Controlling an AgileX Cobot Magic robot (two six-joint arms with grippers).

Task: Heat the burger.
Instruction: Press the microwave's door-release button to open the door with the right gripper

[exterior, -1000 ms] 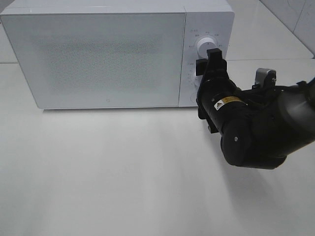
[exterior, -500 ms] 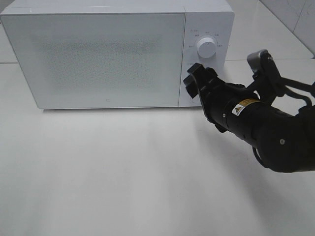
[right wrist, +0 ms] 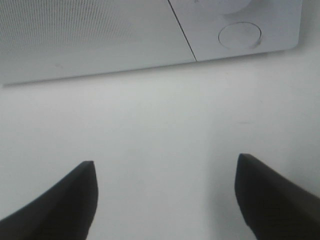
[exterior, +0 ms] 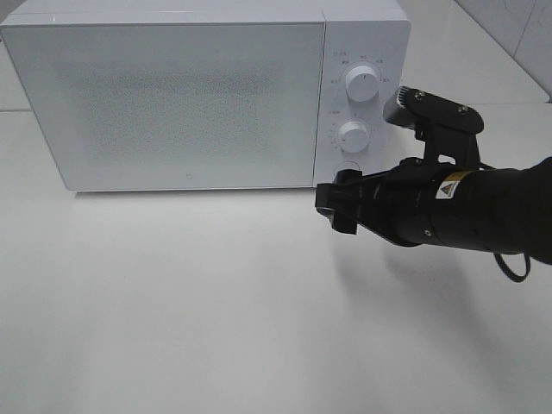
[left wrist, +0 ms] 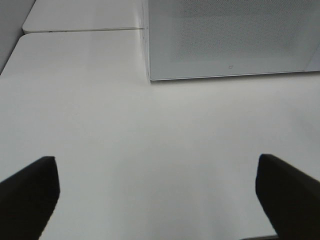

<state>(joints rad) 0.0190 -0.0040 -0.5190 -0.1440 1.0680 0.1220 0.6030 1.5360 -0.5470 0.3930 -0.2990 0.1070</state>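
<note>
Starting far left with the left claw [left wrist: 156, 167]: spread wide, gripping nothing, hovering over the white worktop [left wrist: 125, 125]. Moving right to the microwave [exterior: 207, 10]: sits at the back of the worktop, door [exterior: 172, 103] fully shut, speckled front giving no look inside. No sign of the burger in any view, so cannot say for sure where it is; most likely behind that door. Further right, down the control panel: upper knob [exterior: 360, 84], lower knob [exterior: 353, 135], then a round button [right wrist: 240, 36] at the bottom. Finishing with the right claw [right wrist: 165, 162]: spread apart too, holding nothing, low over the worktop just in front of the panel's bottom corner, near that button but not touching it. Hard to call the stage from here: could be heating under way, could be the door release coming up.

As for handling the burger: probably light, soft and squashy, glossy bun likely a bit slippery, loose layers apt to slide or splay under a hard squeeze. Best to take it low and level across the widest part of the bun with a gentle close, or to lift by whatever carries it.
</note>
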